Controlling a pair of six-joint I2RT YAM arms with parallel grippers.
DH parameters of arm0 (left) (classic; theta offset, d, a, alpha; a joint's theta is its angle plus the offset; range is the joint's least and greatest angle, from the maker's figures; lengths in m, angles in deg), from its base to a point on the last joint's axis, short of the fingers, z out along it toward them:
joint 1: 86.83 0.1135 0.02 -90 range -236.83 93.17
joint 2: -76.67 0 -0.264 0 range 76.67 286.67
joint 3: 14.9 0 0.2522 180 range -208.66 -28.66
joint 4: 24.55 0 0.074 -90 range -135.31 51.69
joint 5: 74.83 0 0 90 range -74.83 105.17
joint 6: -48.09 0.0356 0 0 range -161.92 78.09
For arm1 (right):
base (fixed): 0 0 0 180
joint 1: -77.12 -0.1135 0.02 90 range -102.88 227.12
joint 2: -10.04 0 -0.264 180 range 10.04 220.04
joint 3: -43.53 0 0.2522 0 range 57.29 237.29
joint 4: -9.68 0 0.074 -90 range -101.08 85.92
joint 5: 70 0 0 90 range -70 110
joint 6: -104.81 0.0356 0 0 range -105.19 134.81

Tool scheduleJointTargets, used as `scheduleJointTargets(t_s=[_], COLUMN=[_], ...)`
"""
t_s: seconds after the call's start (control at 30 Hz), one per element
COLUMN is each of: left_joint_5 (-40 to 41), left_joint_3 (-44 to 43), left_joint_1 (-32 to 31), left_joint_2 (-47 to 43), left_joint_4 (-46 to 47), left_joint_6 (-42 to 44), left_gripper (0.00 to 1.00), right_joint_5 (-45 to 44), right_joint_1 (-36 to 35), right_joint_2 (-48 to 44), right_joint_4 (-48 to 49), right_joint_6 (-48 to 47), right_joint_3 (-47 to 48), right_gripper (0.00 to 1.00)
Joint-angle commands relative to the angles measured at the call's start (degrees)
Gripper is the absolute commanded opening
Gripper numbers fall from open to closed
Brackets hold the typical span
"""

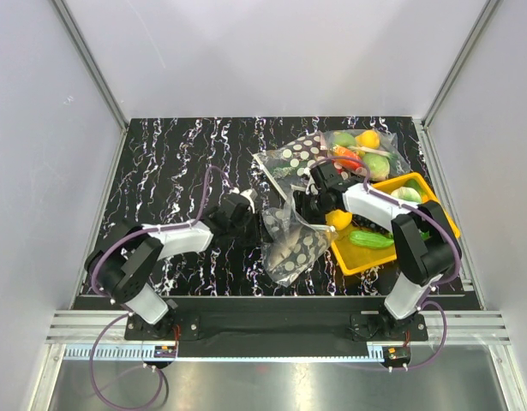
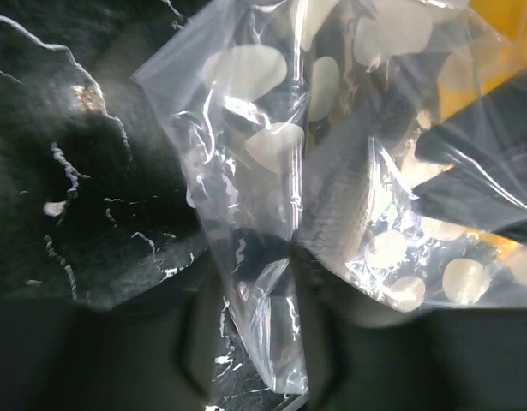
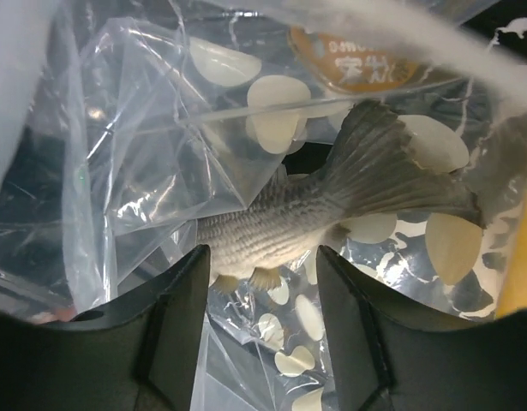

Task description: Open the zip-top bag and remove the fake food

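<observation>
From overhead: zip-top bag crumpled just left of the yellow tray. Left gripper on the bag's side away from the tray, right gripper at its upper edge, nearer the tray. Lemon at the tray's left rim, lettuce inside the tray. Bag's contents unreadable from up there.

From the right wrist: silver-grey fish within the dotted plastic, body between the two fingers, tail fanned away from them.

Only from the left wrist: a fold of the bag between blurred dark fingers still closing.
</observation>
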Motion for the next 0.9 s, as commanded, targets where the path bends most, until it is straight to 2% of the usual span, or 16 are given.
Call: scheduleJointTargets(t_s=[0.0,0.17,0.2,0.53,0.63,0.77,0.87], left_joint_5=[-4.1,-6.4,-6.6,-7.5,-7.5,-7.3,-5.8], left_joint_3=[-0.2,-2.3,-2.6,-4.8,-5.0,-5.0,-5.0], left_joint_1=[0.0,0.0,0.0,0.1,-0.1,0.0,0.0], left_joint_2=[1.4,3.8,4.4,5.7,5.7,5.2,4.1], left_joint_4=[6.0,5.8,5.8,5.5,5.7,5.6,4.6], left_joint_6=[0.3,1.1,1.4,2.2,2.4,2.7,3.3], left_gripper=[0.33,0.03,0.01,0.00,0.00,0.00,0.00], right_joint_5=[-2.6,-3.2,-3.4,-5.3,-5.6,-6.0,-6.1], right_joint_1=[-0.6,-0.6,-0.8,-3.2,-3.5,-3.5,-3.6], right_joint_2=[0.8,2.1,2.6,7.4,8.3,9.4,9.4], right_joint_4=[0.0,0.1,0.1,-0.8,-1.3,-2.2,-3.1], right_joint_6=[1.0,1.5,1.4,1.4,1.0,0.5,0.2], right_joint_3=[0.6,0.9,1.0,0.8,0.9,1.6,2.6], right_gripper=[0.61,0.66,0.66,0.68,0.63,0.28,0.12])
